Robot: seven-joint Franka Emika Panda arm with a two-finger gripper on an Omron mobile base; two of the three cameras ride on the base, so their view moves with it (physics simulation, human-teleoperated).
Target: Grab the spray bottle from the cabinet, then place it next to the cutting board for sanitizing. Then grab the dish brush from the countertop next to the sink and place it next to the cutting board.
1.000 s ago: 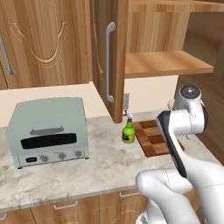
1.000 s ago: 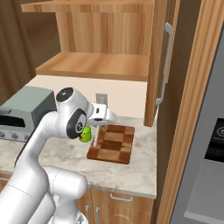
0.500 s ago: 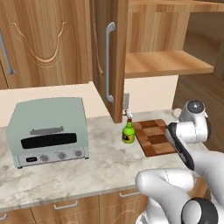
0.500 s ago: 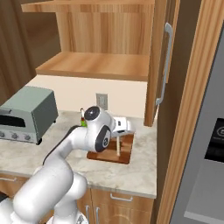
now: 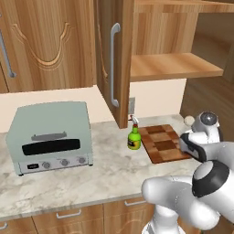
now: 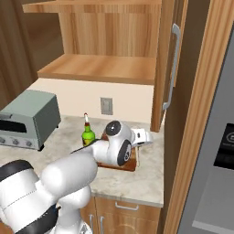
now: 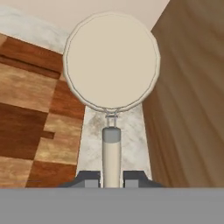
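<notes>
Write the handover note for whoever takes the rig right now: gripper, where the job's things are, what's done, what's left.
Gripper: shut on the dish brush, jaws clamped on its beige handle, round head out ahead over the strip of countertop between the cutting board and the wooden side panel.
Spray bottle: upright on the counter, just beside the board's far side from the brush.
Cabinet: door open, visible shelves bare.
Done: bottle placed; brush picked up and carried to the board.
Left: lower the brush beside the board and release.

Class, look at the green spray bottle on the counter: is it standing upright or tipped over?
Upright. The spray bottle stands on its base on the countertop, nozzle at the top, just beside the cutting board.
</notes>
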